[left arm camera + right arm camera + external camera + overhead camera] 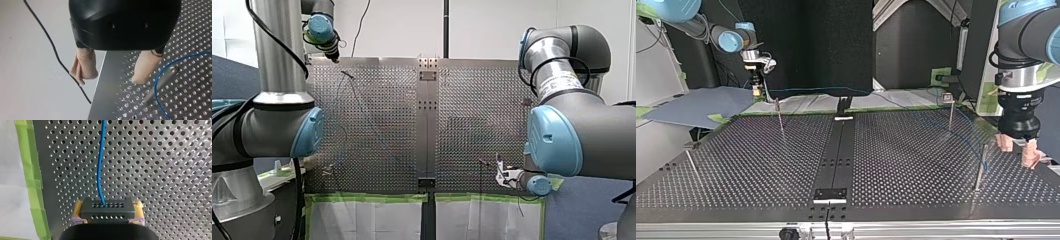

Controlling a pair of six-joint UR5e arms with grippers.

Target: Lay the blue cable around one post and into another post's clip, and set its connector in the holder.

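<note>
My right end effector [108, 204] pinching the connector [107, 212], left end effector [109, 79] spread beside the post [162, 79]; draw the blue cable [100, 170] gently taut, low around it

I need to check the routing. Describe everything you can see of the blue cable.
The blue cable is thin, smooth and looks flexible. One end enters a black connector clamped in my right gripper. From there it runs ahead over the perforated table, slightly bowed. In the left wrist view it curves at a metal post beside my left gripper, which is open and holds nothing. Whether it touches the post cannot be told.
</note>
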